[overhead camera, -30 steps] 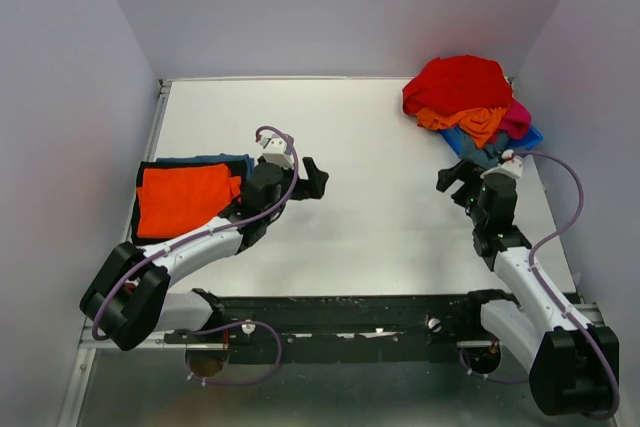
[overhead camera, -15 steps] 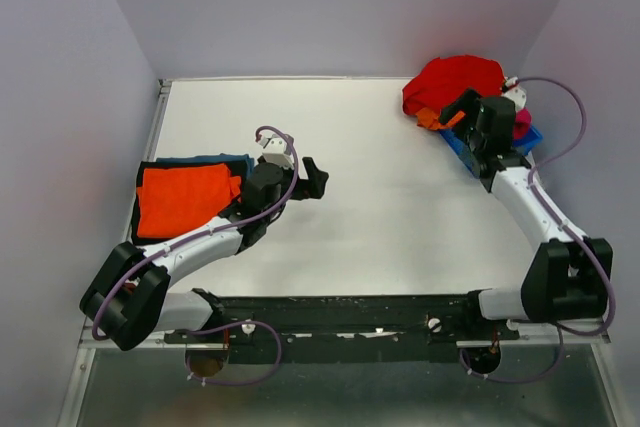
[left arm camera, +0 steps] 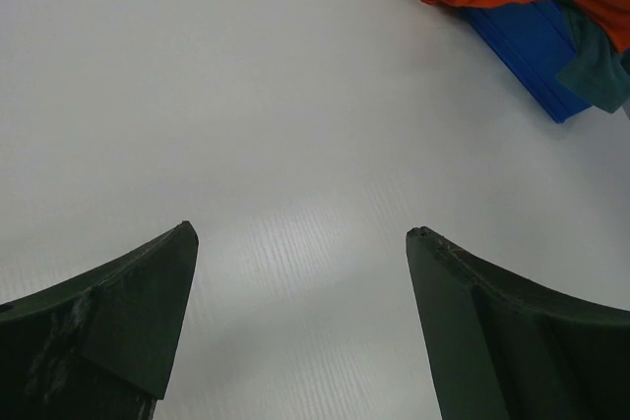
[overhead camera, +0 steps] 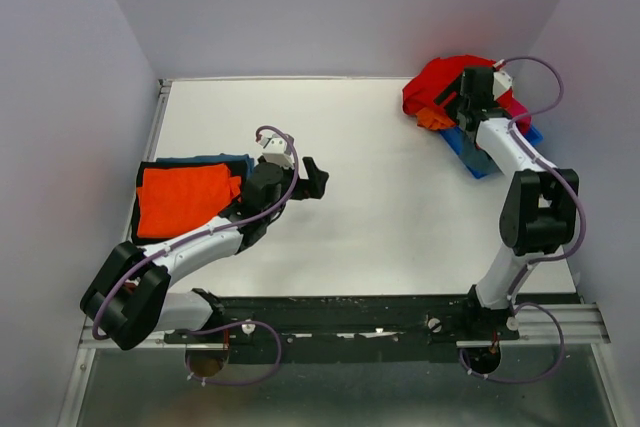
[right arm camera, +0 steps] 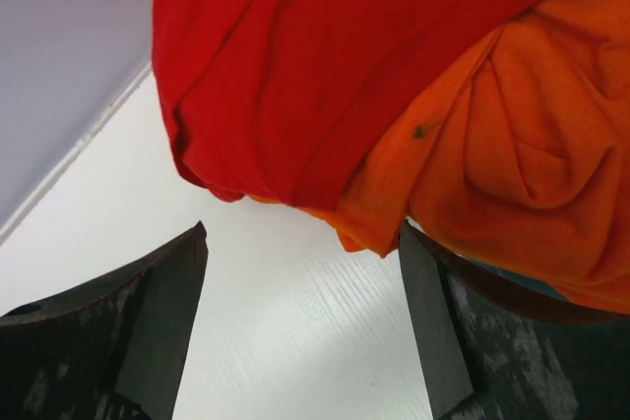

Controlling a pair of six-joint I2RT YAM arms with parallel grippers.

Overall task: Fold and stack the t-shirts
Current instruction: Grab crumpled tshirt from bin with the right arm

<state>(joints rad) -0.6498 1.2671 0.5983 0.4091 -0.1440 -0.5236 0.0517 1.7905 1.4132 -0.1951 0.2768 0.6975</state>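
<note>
A heap of t-shirts lies at the back right: a bright red one (overhead camera: 440, 79) on top, an orange one (overhead camera: 433, 119) under it and a magenta one (overhead camera: 519, 113) at the right. My right gripper (overhead camera: 444, 101) hovers open at the heap's left edge. In the right wrist view the red shirt (right arm camera: 325, 66) and orange shirt (right arm camera: 512, 145) hang just above the right gripper (right arm camera: 303, 233), the orange hem beside the right finger (right arm camera: 433, 322). A folded orange shirt (overhead camera: 185, 197) tops a stack at the left. My left gripper (overhead camera: 318, 179) stands open over bare table (left arm camera: 295, 125).
A blue bin (overhead camera: 480, 154) lies under the heap, with a teal shirt (left arm camera: 596, 58) draped on the blue bin (left arm camera: 532, 46). Walls close in the table at the left, back and right. The left arm lies beside the folded stack.
My right arm has swung from the front right of the table up to the heap at the back right. The left arm and folded stack have not moved.
</note>
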